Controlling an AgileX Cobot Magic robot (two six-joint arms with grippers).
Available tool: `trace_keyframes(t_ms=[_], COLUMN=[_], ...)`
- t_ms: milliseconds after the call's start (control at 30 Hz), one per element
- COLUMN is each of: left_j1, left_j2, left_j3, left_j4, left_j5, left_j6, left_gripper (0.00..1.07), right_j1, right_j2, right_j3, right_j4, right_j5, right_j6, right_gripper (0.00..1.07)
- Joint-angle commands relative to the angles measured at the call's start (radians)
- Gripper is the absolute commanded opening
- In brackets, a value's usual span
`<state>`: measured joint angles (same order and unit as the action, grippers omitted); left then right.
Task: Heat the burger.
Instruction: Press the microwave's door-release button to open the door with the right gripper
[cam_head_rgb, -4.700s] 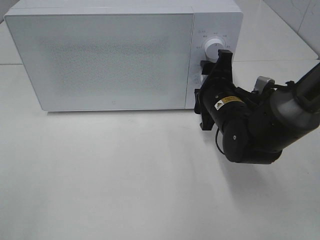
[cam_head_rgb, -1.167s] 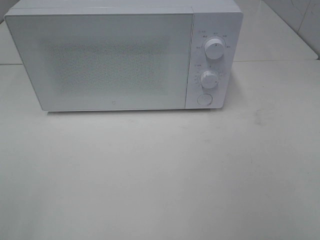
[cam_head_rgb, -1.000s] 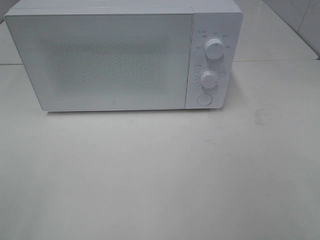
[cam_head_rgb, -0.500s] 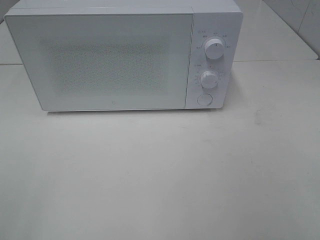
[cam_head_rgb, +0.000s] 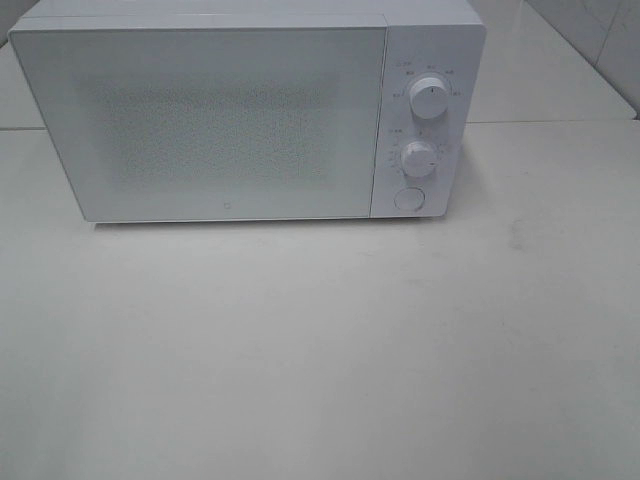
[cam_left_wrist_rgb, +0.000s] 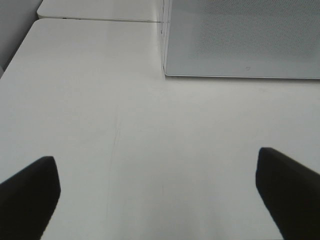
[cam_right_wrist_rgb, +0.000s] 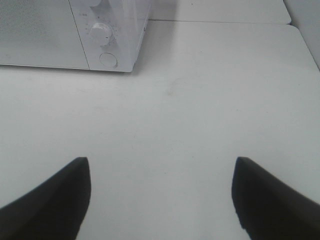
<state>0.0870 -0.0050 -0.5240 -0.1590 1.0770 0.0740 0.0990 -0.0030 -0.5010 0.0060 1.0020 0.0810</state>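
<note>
Shut white microwave (cam_head_rgb: 230, 120) on the counter (cam_head_rgb: 320, 350), both grippers wide and holding nothing.
The microwave's frosted door (cam_head_rgb: 200, 125) was closed. On the panel to its right sat 2 dials, the upper dial (cam_head_rgb: 428, 97) and the lower dial (cam_head_rgb: 419, 158), with 1 round button (cam_head_rgb: 407, 198) below them. The left gripper (cam_left_wrist_rgb: 156, 165) hovered over the counter near the door's left corner, jaws spread wide. The right gripper (cam_right_wrist_rgb: 161, 167) hovered likewise over open counter to the right of the microwave. The burger showed in no view, so its place could not be told.
</note>
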Motion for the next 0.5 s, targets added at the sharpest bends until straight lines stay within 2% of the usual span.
trace_keyframes(t_ms=[33, 500], left_j1=[0.003, 0.003], left_j2=[-0.016, -0.016], left_j3=[0.003, 0.003], left_j4=[-0.004, -0.004], left_j5=[-0.01, -0.01], left_j6=[-0.005, -0.005], left_gripper=[1.0, 1.0], right_j1=[-0.007, -0.005], right_j2=[0.012, 0.312], right_j3=[-0.024, -0.005], right_j4=[0.018, 0.031], right_j5=[-0.077, -0.399], right_j6=[-0.004, -0.004], right_gripper=[0.76, 0.75])
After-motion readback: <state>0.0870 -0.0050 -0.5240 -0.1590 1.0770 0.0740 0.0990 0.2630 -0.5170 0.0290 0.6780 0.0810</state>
